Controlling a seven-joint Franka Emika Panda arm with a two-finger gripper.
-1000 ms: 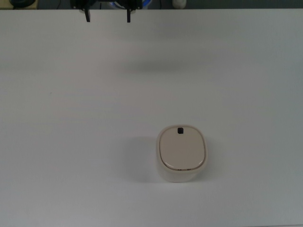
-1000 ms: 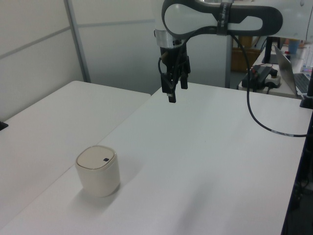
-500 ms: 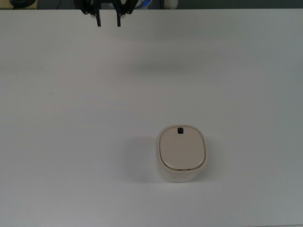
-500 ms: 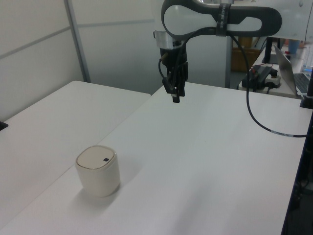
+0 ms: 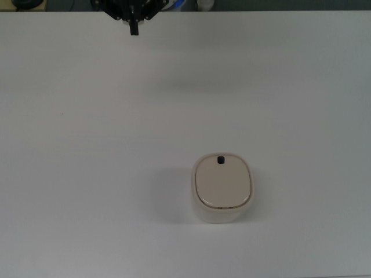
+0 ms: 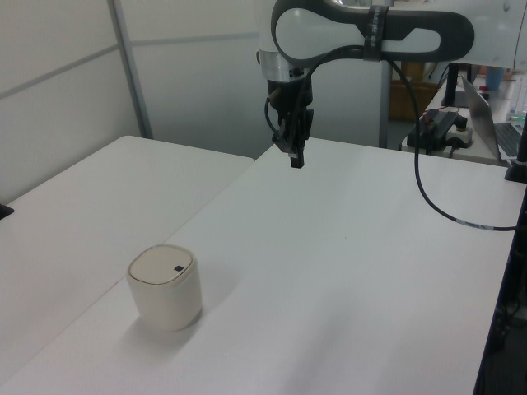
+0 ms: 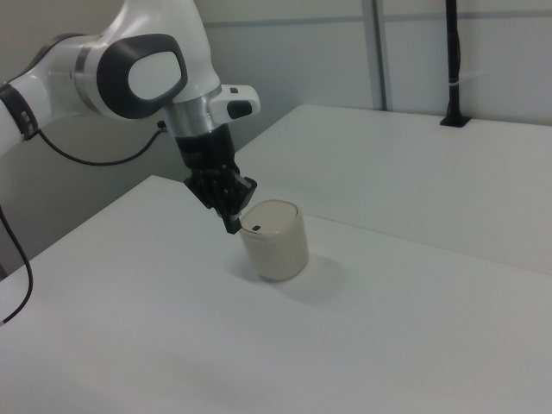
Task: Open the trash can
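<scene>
**Q:** Pincer first: where is it, and how do its fingers stand?

**A:** Top view: the gripper (image 5: 134,26) sits at the upper edge, its two fingers drawn together into one dark tip, with nothing between them. The trash can (image 5: 222,187) stands well apart from it, toward the top view's lower right, on the bare white table (image 5: 87,145). The beige lid (image 5: 223,182) lies flat and closed, and the black button (image 5: 220,160) sits at the rim edge nearest the gripper.

**Q:** Does the left view agree?

**A:** Yes. The gripper (image 6: 296,156) hangs high above the table, pointing down, fingers pressed narrow. The trash can (image 6: 165,287) is far off at the left view's lower left, upright, with the button (image 6: 178,268) visible on top.

**Q:** And the right view?

**A:** The gripper (image 7: 231,221) looks as if it were just beside the trash can (image 7: 274,240), but that seems to be only the line of sight; the other two views show a wide gap.

**Q:** So how should the step be done well?

**A:** Judging from this, the approach is in hand. Closed fingers suit a press. The arm should travel over the button, not the lid's middle, then descend straight and push gently, since a sideways shove could slide the light bin.
</scene>
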